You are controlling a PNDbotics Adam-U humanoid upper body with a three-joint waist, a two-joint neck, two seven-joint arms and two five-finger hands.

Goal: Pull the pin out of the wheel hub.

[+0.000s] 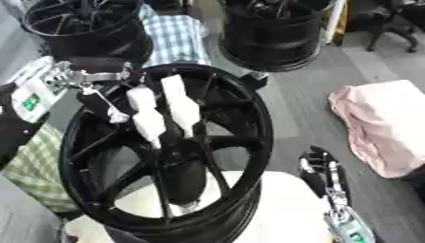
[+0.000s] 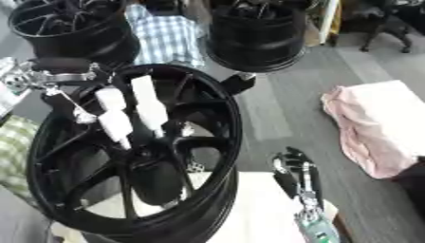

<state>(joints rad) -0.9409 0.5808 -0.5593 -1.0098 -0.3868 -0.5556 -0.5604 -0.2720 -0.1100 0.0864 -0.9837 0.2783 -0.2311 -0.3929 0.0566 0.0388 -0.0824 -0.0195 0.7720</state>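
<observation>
Big black wheel hub (image 1: pixel 224 142) standing tilted on its rim at centre-near: rigid, likely heavy, unlikely to shift. Left robot hand (image 1: pixel 162 111) reaching over the rim toward the middle, black and metal fingers straight, grasping nothing; right robot hand (image 1: pixel 319 171) idle near-right, fingers relaxed upward. Pin not discernible, probably small, stiff, best pinched by its exposed end.

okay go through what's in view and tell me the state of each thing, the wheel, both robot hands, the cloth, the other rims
Wheel hub: black, lying tilted on a white surface.
Left robot hand: black and metal fingers straight, reaching over the rim toward the hub centre.
Right robot hand: idle at lower right, fingers relaxed, touching nothing.
Pin: cannot make it out.
Pink cloth: draped over a raised object.
Two spare rims: standing behind, untouched.
</observation>
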